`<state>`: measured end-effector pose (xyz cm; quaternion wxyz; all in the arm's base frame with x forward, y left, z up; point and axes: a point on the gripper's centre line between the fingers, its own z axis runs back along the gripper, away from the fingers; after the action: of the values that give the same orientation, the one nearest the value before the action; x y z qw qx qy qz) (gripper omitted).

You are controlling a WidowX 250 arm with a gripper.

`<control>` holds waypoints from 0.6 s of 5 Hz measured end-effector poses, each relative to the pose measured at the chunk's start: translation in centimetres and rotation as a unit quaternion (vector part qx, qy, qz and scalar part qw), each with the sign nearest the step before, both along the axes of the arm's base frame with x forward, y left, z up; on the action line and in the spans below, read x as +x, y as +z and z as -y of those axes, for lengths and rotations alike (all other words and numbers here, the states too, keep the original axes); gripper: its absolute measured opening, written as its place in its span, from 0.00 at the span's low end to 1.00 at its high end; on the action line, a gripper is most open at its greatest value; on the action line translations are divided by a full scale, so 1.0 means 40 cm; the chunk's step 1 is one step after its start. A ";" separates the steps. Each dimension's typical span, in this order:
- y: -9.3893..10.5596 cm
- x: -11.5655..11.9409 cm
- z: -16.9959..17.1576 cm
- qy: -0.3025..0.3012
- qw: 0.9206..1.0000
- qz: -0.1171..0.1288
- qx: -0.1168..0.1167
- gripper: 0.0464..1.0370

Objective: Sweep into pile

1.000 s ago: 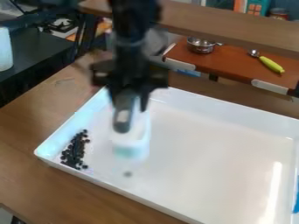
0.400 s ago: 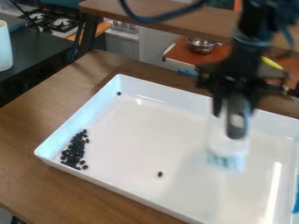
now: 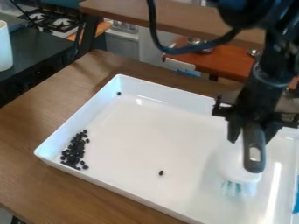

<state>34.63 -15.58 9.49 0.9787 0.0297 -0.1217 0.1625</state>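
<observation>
On the right side of the white tray [image 3: 158, 131], my gripper [image 3: 252, 131] hangs over the tray, shut on the dark handle of a brush [image 3: 241, 171]. The brush's white head and pale blue bristles point down at the tray floor; whether they touch it I cannot tell. A pile of small black beans [image 3: 73, 151] lies in the tray's left corner. One loose bean [image 3: 161, 173] is near the middle front, left of the brush. Another single bean [image 3: 118, 93] lies by the far left corner.
The tray rests on a brown wooden table [image 3: 29, 127]. Behind it are a wooden shelf [image 3: 187, 22] and an orange-brown surface [image 3: 225, 65] with a metal pot. A white cylinder [image 3: 5, 46] stands on a dark counter at the left.
The gripper and brush have moved from the tray's left-middle to its right side and toward the front. The loose front bean has shifted right.
</observation>
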 end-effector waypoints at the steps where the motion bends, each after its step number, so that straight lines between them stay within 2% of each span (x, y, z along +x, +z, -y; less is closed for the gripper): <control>1: -0.058 -0.017 -0.056 0.014 1.000 -0.012 0.020 0.45; 2: -0.063 -0.030 -0.117 0.035 0.999 -0.005 0.012 0.45; 3: -0.066 -0.069 -0.216 0.052 0.998 -0.015 0.011 0.45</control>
<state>31.88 -6.94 6.84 0.9703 0.0489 -0.1069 0.2115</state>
